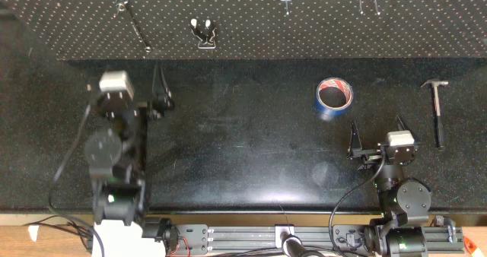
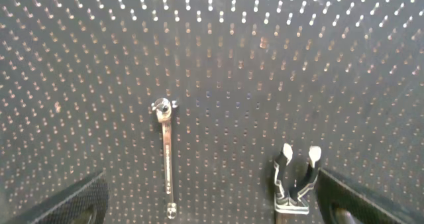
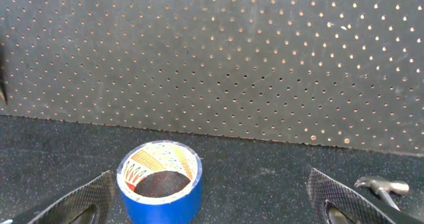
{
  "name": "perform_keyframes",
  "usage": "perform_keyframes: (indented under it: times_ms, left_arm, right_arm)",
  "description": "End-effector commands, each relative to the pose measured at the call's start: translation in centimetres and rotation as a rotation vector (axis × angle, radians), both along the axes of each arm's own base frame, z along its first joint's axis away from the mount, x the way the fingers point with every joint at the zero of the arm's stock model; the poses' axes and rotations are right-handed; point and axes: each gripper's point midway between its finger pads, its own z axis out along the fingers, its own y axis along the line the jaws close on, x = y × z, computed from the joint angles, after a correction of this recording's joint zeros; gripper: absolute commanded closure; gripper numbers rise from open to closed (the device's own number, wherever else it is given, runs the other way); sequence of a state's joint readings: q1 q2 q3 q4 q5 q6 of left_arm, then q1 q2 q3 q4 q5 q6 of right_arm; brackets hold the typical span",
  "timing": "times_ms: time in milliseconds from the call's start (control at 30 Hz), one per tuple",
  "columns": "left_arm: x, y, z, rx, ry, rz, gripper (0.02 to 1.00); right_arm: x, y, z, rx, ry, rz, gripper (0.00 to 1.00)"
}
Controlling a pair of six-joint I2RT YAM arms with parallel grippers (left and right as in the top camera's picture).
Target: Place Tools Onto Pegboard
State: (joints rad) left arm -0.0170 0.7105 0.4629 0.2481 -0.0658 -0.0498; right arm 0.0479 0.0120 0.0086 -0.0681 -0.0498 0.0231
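Ahead of left pincer [image 2: 215,205], agape, empty: hung wrench [image 2: 167,164]; right pincer [image 3: 212,207], likewise: tape [image 3: 159,207].

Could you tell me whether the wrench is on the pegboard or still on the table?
On the pegboard: the wrench hangs by its head, with its handle straight down against the holes.

In the right wrist view the steel-headed hammer [image 3: 379,183] is cut by the picture's edge, so that most of its handle is lost, the base of the blue roll of tape [image 3: 159,201] is cropped, and in the left wrist view the foot of the black, white-tipped clip [image 2: 296,184] is in full view.
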Motion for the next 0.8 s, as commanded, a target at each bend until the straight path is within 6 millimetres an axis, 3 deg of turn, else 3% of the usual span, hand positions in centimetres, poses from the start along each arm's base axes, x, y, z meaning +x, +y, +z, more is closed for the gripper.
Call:
perform_keyframes:
  times_ms: [33, 267, 533, 800]
  left_arm:
    - [-4.0, -0.2, -3.2, -0.005, -0.073, -0.021, 0.023]
    - [-6.5, 0.1, -7.3, -0.004, -0.137, -0.008, 0.023]
    - [-7.2, -0.9, -12.5, -0.007, 0.065, -0.066, 0.023]
    - [-7.2, -0.4, -12.9, -0.008, 0.08, -0.045, 0.023]
  right_arm:
    - [0.0, 0.0, -0.1, -0.01, -0.002, 0.0, 0.053]
    - [0.0, 0.0, -0.1, -0.01, -0.002, 0.0, 0.053]
    - [0.0, 0.0, -0.1, -0.01, -0.002, 0.0, 0.053]
    - [0.0, 0.0, -0.1, -0.01, -0.002, 0.0, 0.053]
